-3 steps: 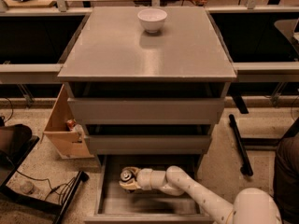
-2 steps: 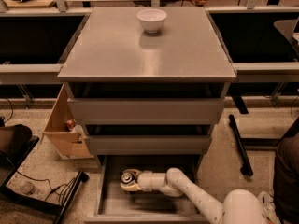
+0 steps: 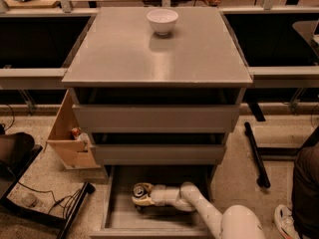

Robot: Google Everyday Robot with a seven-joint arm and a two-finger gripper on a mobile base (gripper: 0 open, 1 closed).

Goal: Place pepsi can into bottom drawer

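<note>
The bottom drawer (image 3: 118,214) of the grey cabinet is pulled out, and its flat grey floor shows. My gripper (image 3: 141,197) is inside it at the left, reaching in from the lower right. It is shut on the pepsi can (image 3: 140,189). The can stands upright, low over the drawer floor or on it. Its silver top faces the camera and its dark sides are mostly hidden by the gripper.
A white bowl (image 3: 162,20) stands at the back of the cabinet top (image 3: 149,59). The two upper drawers (image 3: 154,118) are closed. A wooden box (image 3: 67,138) sits on the floor to the left, cables (image 3: 55,203) at the lower left, and a black bar (image 3: 256,156) to the right.
The gripper and can have moved down in the drawer. The arm's white elbow has shifted to the left.
</note>
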